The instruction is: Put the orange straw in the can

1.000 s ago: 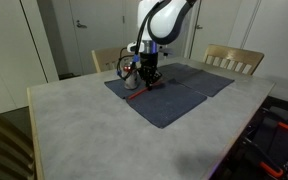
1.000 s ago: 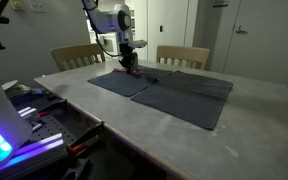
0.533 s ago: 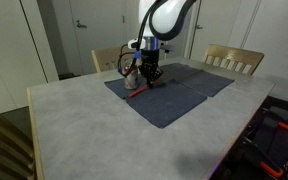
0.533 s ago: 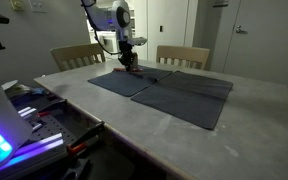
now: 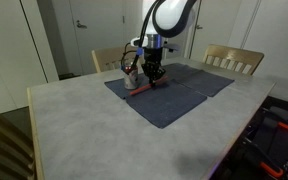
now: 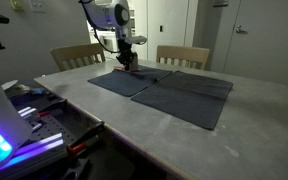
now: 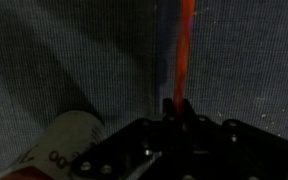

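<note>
The wrist view showed the gripper (image 7: 176,110) clamped on the middle of the thin red-orange straw (image 7: 185,40), with the small silver red-banded can (image 7: 72,135) just beside. An exterior view placed them over a dark cloth mat (image 5: 174,100).

A pale grey table (image 5: 84,130) takes up most of the room, with two dark blue cloths (image 5: 179,100) spread over its far half. Light wooden chairs (image 5: 234,60) stand behind it, against white walls (image 5: 9,40) and a closed door (image 5: 84,30). Blue-lit equipment (image 6: 4,140) glows beside the table.
</note>
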Available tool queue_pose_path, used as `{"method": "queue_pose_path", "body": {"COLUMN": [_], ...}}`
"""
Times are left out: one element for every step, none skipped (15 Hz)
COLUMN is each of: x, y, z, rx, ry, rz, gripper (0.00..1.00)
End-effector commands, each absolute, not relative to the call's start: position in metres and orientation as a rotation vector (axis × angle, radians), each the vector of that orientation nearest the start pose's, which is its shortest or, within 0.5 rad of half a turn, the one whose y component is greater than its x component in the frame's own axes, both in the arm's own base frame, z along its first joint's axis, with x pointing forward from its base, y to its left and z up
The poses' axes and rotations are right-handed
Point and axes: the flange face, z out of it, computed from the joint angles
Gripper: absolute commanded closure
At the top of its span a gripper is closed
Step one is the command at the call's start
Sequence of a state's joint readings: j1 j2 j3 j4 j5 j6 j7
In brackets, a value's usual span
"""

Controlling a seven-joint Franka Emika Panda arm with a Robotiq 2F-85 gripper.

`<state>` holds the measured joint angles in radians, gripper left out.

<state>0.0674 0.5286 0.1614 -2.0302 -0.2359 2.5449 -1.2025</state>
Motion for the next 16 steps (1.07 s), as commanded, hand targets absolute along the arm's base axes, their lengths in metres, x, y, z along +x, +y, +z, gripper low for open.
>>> {"method": "queue_pose_path", "body": {"x": [0.564,0.560,0.556,0.552,0.548,0.544,0.540,0.537,0.535,0.535,0.534,0.535,0.536,0.533,0.544,0.544], "y": [0.121,0.118,0.114,0.110,0.106,0.103,0.099,0.096,0.093,0.089,0.085,0.080,0.079,0.084,0.085,0.084], "z": [0.196,0.197,0.199,0.200,0.200,0.201,0.201,0.201,0.201,0.201,0.202,0.205,0.206,0.207,0.200,0.199], "rx": [2.380,2.446,2.515,2.577,2.635,2.686,2.734,2.780,2.826,2.865,2.898,2.915,2.882,2.760,2.839,2.833], "ry": [2.033,1.972,1.906,1.835,1.758,1.680,1.604,1.528,1.453,1.378,1.309,1.247,1.284,1.439,1.355,1.357], "rz": [0.036,0.050,0.062,0.075,0.082,0.086,0.097,0.113,0.138,0.172,0.223,0.290,0.328,0.314,0.278,0.279], "gripper": [0.98,0.98,0.98,0.98,0.98,0.98,0.98,0.98,0.98,0.98,0.98,0.98,0.98,0.98,0.98,0.91]}}
